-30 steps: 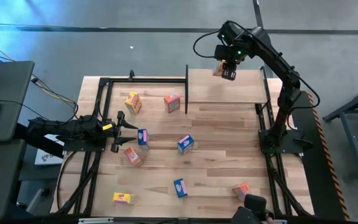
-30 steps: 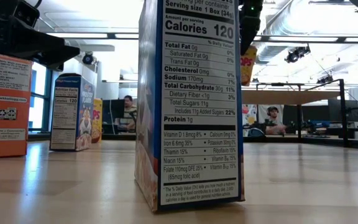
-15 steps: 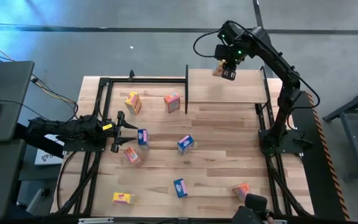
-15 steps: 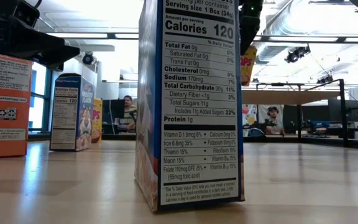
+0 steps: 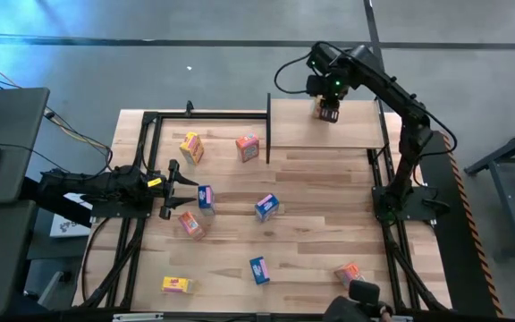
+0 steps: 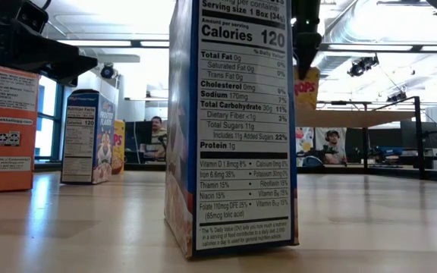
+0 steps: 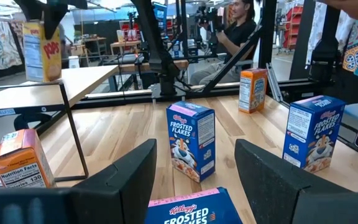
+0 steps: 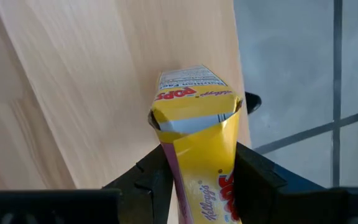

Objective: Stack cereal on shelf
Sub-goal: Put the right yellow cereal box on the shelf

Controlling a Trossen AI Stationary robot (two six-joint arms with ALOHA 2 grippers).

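Over the shelf (image 5: 320, 134), the right pincer (image 8: 197, 168) clamps a yellow cereal box (image 8: 197, 155), its print unseen from above; left pincer (image 7: 194, 171) half-spread near blue boxes (image 7: 190, 140).

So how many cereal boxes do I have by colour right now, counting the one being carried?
Yellow boxes: 3, one of them held in the right claw at the shelf
Orange boxes: 3
Blue boxes: 3
Total: 9
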